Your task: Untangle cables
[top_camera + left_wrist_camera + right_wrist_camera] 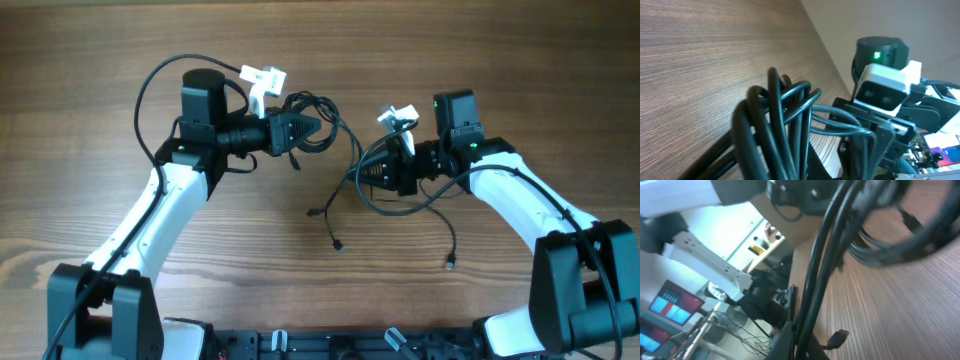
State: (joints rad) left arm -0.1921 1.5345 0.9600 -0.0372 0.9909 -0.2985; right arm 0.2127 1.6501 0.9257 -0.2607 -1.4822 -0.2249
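The cables [345, 165] are thin black cords strung between my two grippers above the wooden table [100, 60]. My left gripper [316, 128] is shut on a bundle of several loops, which fills the left wrist view [775, 125]. My right gripper [363, 173] faces it and is shut on other strands, which run up from its jaws in the right wrist view [822, 265]. Loose ends with small plugs trail onto the table [338, 246] [452, 264]. One plug [838, 338] shows beside the right jaws.
The right arm's wrist camera and gripper [885, 87] are close in front of the left gripper. Each arm's own thicker black wire arcs over it [150, 85]. The arm bases stand at the near table edge [110, 310] [580, 290].
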